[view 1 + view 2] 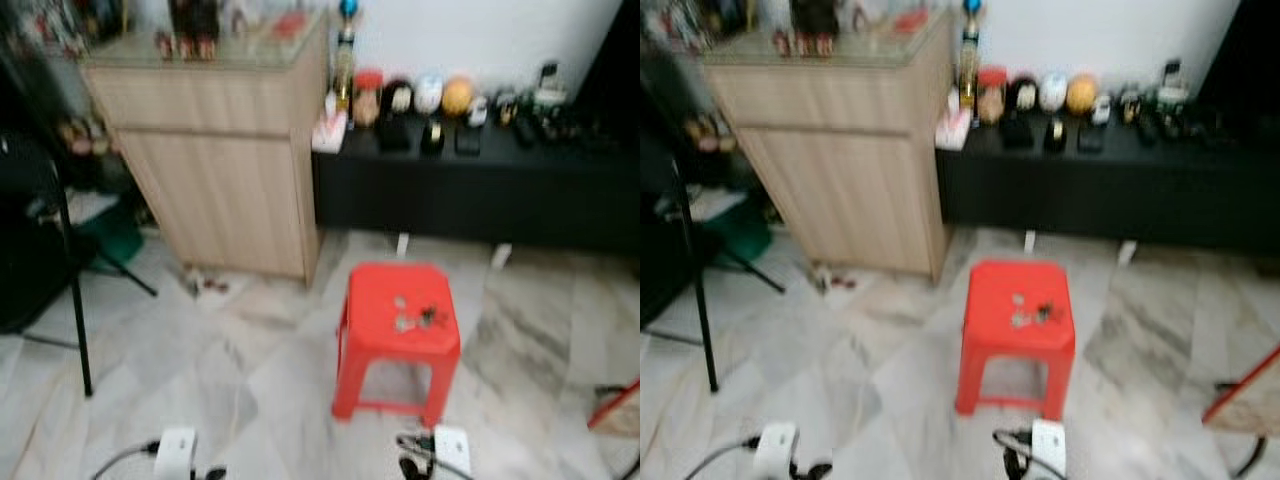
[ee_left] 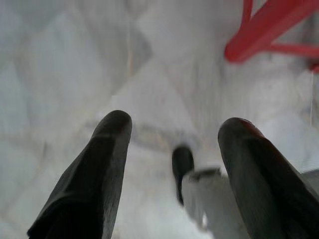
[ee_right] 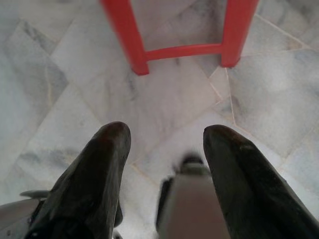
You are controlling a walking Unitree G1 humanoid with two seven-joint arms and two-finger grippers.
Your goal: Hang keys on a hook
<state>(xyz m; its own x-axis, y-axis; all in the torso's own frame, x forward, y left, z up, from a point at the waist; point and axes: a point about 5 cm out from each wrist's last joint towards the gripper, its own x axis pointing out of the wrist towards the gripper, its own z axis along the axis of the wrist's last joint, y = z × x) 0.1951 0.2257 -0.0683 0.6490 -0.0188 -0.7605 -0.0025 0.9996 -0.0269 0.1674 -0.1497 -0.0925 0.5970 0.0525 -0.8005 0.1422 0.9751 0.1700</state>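
Nothing done yet: keys [image 1: 418, 318] lie on the red stool [image 1: 372, 300]; left claw [image 2: 172, 149] and right claw [image 3: 167, 149] hang open, empty.

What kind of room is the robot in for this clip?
Probably a home living area: marble-look tiled floor, a light wooden cabinet, and a low black console lined with figurines against the wall. Keys lie on a red plastic stool.
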